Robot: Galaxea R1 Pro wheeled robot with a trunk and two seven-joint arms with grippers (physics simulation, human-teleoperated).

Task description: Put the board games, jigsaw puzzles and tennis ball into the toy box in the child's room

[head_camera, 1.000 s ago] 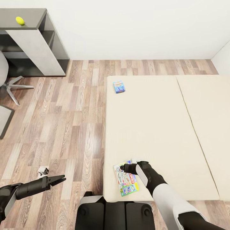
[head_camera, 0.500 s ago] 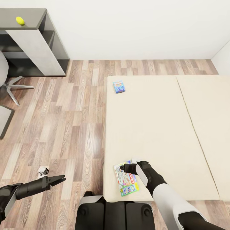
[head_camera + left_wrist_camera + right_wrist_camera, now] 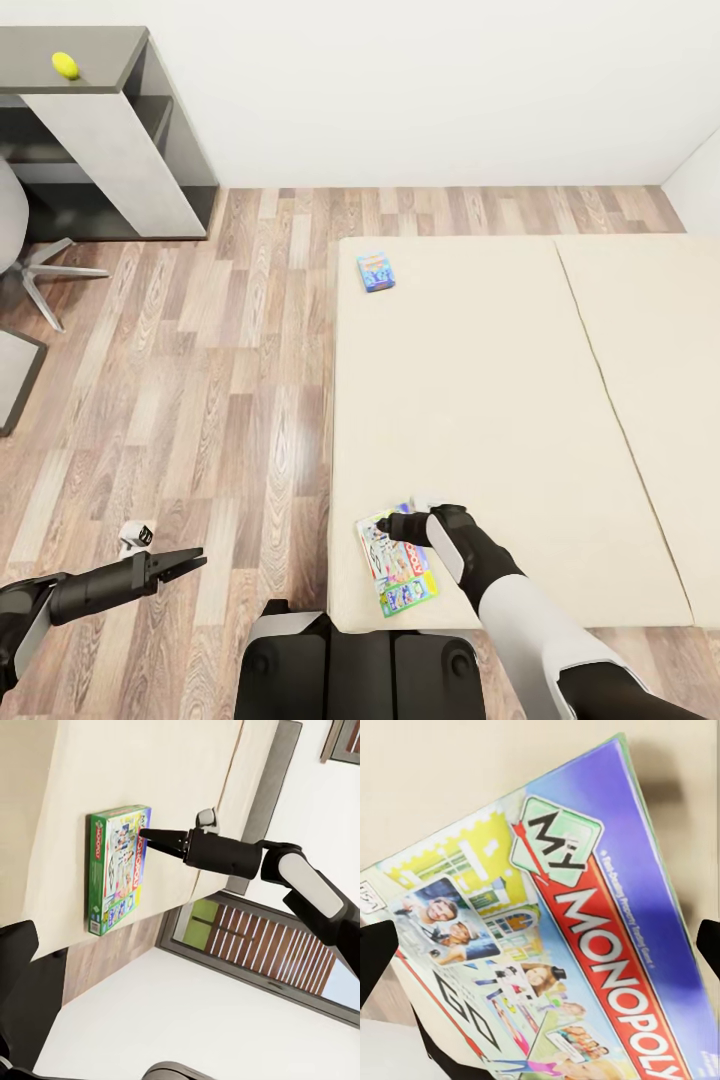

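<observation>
Wood-plank floor point(image 3: 200, 380) and a white wall point(image 3: 420, 90) frame the child's room in the head view. Largest is the bed point(image 3: 500, 400), its beige mattress running from the centre toward three o'clock. At eleven o'clock stands the dark grey cabinet point(image 3: 110, 130) adjoining the table, and a grey chair point(image 3: 20, 250) sits at nine o'clock.

Two board games lie on the mattress. The Monopoly box point(image 3: 396, 566) rests flat at about six o'clock, close to the bed's near corner; the left wrist view shows its green edge point(image 3: 120, 866) and the right wrist view its lettered lid point(image 3: 562, 945). The smaller blue-teal box point(image 3: 376, 271) lies well apart from it near twelve o'clock, by the mattress's far edge.

The right gripper point(image 3: 392, 526) is right over the Monopoly box; in the right wrist view its fingers stand apart, open and clasping nothing. The left gripper point(image 3: 190, 561) hangs over the floor at eight o'clock, its fingers parted a little.

Smallest, the tennis ball point(image 3: 65, 65) sits on the cabinet top at eleven o'clock.
</observation>
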